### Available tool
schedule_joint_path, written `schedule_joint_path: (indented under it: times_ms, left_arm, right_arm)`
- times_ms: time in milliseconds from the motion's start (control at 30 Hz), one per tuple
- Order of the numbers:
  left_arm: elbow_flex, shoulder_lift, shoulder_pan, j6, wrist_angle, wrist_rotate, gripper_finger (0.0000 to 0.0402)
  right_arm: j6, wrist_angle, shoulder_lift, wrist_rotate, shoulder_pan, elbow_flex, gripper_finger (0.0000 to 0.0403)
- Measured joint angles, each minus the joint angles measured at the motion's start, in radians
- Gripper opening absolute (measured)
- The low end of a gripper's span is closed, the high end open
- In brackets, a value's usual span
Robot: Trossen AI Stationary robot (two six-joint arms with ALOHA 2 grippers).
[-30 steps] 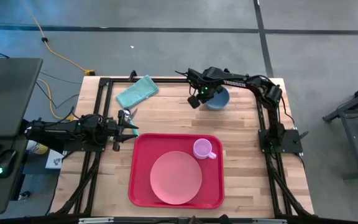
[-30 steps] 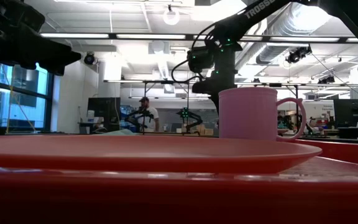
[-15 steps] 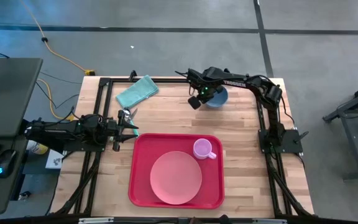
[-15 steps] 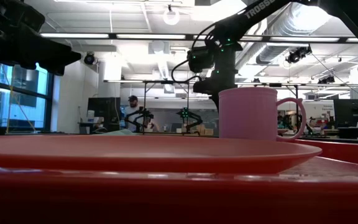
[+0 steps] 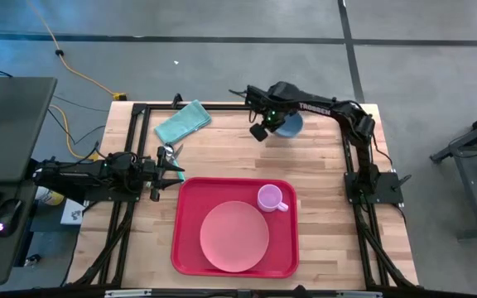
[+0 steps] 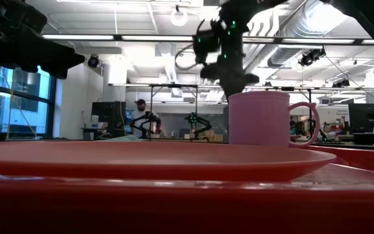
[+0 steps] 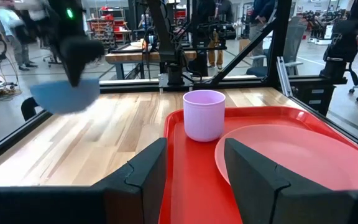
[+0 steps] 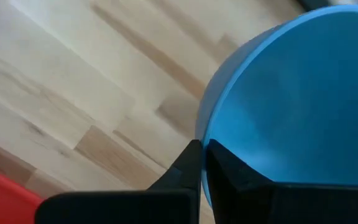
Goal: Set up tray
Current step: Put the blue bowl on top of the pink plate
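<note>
A red tray [image 5: 190, 197] lies at the table's near middle. On it rest a round pink plate [image 5: 234, 236] and a pink cup [image 5: 269, 198], which stands by the plate's far right. A blue bowl [image 5: 291, 125] hangs above the table's far side, with my right gripper [image 5: 273, 122] shut on it. My left gripper [image 5: 176, 168] waits open at the table's left edge, pointing level toward the tray, with nothing between its fingers [image 7: 148, 168]. My right gripper pinches the blue bowl's rim [image 8: 202, 134] on the bowl's left side, one finger [image 8: 229, 168] inside the bowl and one outside. The fingers point down from above. In the left wrist view the bowl [image 7: 64, 96] hangs clear of the tabletop below the gripper.
A teal cloth [image 5: 182, 122] lies at the table's far left. Bare wood shows between the cloth, the bowl and the tray. A black frame [image 5: 139, 112] runs along the table's edges. A person stands in the room far behind the table [image 6: 139, 114].
My right gripper has gone up with the blue bowl, which has come off the tabletop and now hangs clear of it. The wrist has rolled a little.
</note>
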Motion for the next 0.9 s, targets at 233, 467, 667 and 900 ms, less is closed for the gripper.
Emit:
schedule_joint_path:
  times_ms: [233,467,667,900]
  left_arm:
    - [0.0,0.0,0.0,0.0,0.0,0.0,0.0193]
    - [0.0,0.0,0.0,0.0,0.0,0.0,0.0193]
    - [0.0,0.0,0.0,0.0,-0.004,0.0,0.0193]
    - [0.0,0.0,0.0,0.0,-0.009,-0.003,0.0193]
  right_arm:
    - [-0.012,-0.074,-0.001,0.007,0.031,0.227,0.0]
    - [0.007,-0.097,-0.001,-0.019,0.144,0.384,0.0]
    - [0.077,-0.098,-0.002,-0.017,0.272,0.458,0.0]
    - [0.199,-0.085,-0.002,-0.01,0.43,0.471,0.0]
